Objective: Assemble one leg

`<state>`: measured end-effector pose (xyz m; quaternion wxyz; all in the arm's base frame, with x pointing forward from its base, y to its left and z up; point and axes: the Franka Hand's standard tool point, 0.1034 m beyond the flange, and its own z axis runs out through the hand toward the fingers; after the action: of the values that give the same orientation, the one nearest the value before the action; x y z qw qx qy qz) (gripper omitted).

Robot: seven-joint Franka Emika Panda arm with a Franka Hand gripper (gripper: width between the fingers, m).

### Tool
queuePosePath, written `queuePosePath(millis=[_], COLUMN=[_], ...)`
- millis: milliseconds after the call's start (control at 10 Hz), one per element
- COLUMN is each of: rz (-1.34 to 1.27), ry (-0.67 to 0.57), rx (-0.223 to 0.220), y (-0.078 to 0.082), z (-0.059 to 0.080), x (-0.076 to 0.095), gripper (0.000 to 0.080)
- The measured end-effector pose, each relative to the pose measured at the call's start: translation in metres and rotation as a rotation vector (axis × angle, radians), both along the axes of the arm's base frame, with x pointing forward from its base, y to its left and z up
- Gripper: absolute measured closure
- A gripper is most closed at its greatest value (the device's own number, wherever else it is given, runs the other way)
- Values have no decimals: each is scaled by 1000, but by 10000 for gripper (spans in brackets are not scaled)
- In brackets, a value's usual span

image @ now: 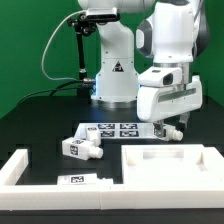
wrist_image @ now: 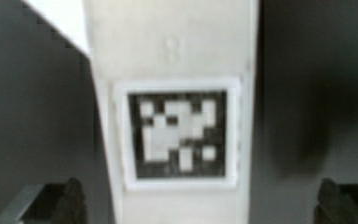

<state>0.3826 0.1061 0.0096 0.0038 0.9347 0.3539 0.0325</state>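
Lying flat on the black worktop (wrist_image: 25, 110), the leg (wrist_image: 172, 50) fills the middle of the wrist view. It is a white plastic post, matte and smooth, straight-sided, with a black-and-white square marker tag (wrist_image: 176, 135) on its upward face.

The gripper (wrist_image: 197, 200) hangs straight over it. The two dark fingers (wrist_image: 51, 200) stand apart, one off each long side of the post, with a strip of bare worktop between each finger and the plastic, so they clamp nothing. The leg's long axis runs crosswise to the line between the fingers, so I judge that a straight descent and a closing would take it across its narrow width.

In the exterior view the gripper sits low toward that view's right, beside the end of the marker board (image: 112, 129) and just beyond the far rim of the large raised-rim panel (image: 205, 170). The leg is mostly hidden beneath it there.

Three more stubby tagged posts (image: 80, 148) lie toward the exterior view's left, near the long white border bars (image: 20, 168).
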Motion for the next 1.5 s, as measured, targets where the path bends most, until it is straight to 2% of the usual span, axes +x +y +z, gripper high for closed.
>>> queuePosePath(millis=[100,300,400,500,700,800,900,1200,1500], rz=[0,0,0,38,303,474,596,731,1105], ry=[-1,0,0,7,48,49,38,43,92], rx=[0,0,0,-5,-29,-39,-48,-61,-55], y=[0,0,0,-3,-30,-36,-35,-38,-38], z=[0,0,0,0,15,21,23,21,9], x=[1,0,0,1,23,33,32,32,23], gripper=[204,478,478,515,514,514,514,514,514])
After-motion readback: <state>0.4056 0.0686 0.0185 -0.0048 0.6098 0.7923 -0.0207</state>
